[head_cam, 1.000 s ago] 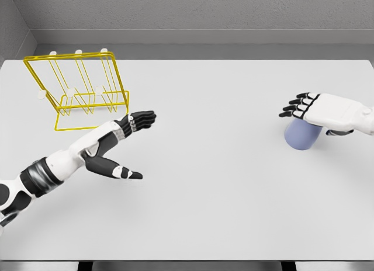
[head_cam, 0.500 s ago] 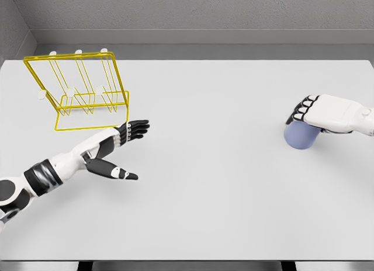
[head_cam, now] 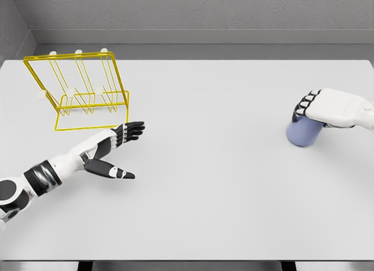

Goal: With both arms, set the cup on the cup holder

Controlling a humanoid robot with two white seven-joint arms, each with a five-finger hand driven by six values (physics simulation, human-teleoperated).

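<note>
A pale blue cup (head_cam: 302, 134) stands on the white table (head_cam: 204, 183) at the right. My right hand (head_cam: 311, 106) sits on top of it, its dark fingers curled down over the cup's upper edge. The yellow wire cup holder (head_cam: 79, 91) with white-tipped pegs stands at the far left. Just in front of the holder's front rail, my left hand (head_cam: 120, 148) hovers with fingers spread and thumb out, holding nothing.
A grey wall runs behind the table's far edge. The table's front edge crosses the bottom of the view. Nothing else stands on the table besides the holder and the cup.
The right hand's fingers have curled from spread to wrapped over the cup, which has barely moved. The left hand has drawn back a little toward the lower left.
</note>
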